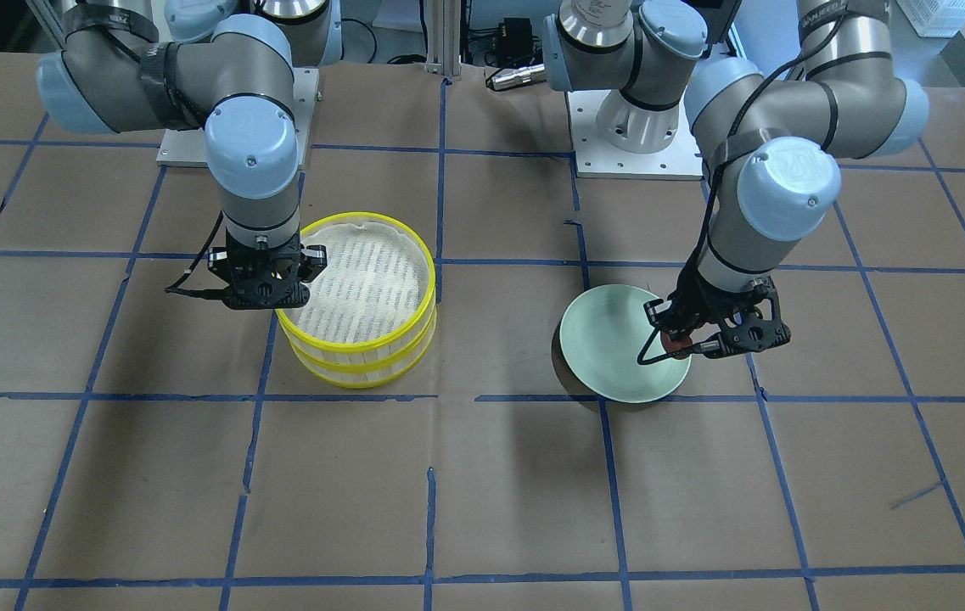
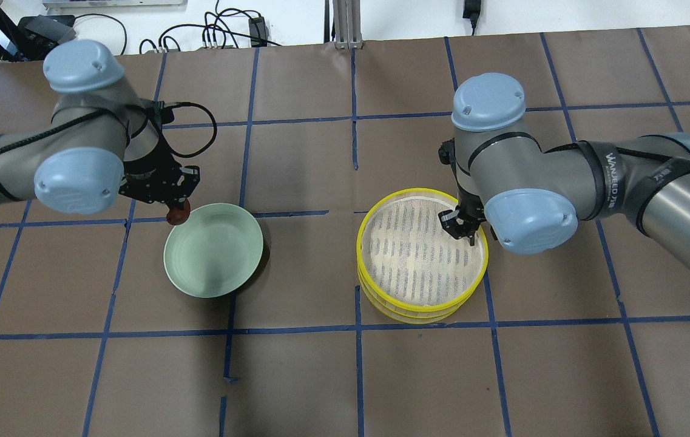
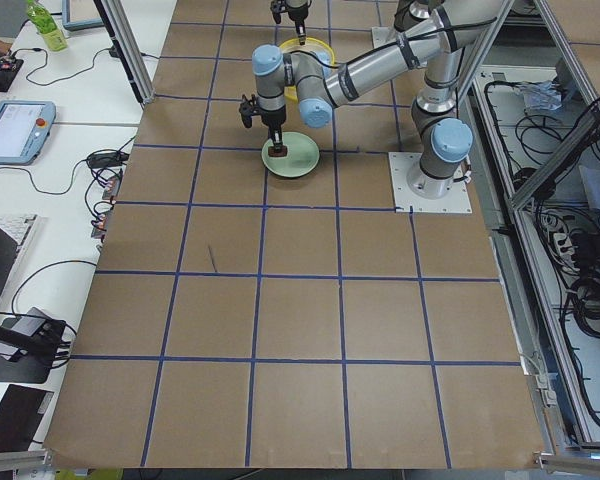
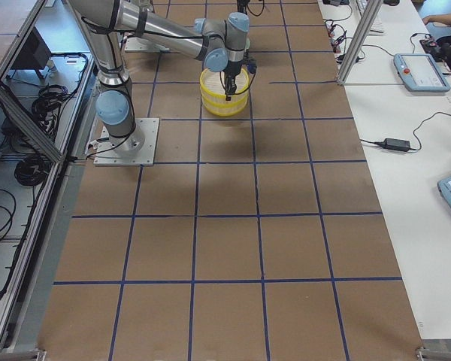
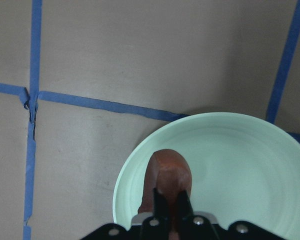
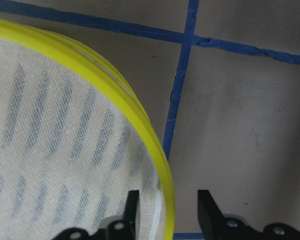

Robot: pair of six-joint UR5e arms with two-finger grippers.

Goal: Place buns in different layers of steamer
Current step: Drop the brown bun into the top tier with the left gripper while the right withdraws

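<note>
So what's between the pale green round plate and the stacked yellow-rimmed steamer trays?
Nothing but brown paper tabletop and blue tape lines between the green plate and the steamer trays, per the overhead view.

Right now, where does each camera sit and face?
Front: across table, facing robot; both arms.
Overhead: behind robot, looking down; both arms.
Exterior left: table's left end; left arm near.
Exterior right: right end; right arm near.
Left wrist: down on left gripper, bun, plate.
Right wrist: right gripper straddling steamer rim.
Front, overhead share steamer, plate.
</note>
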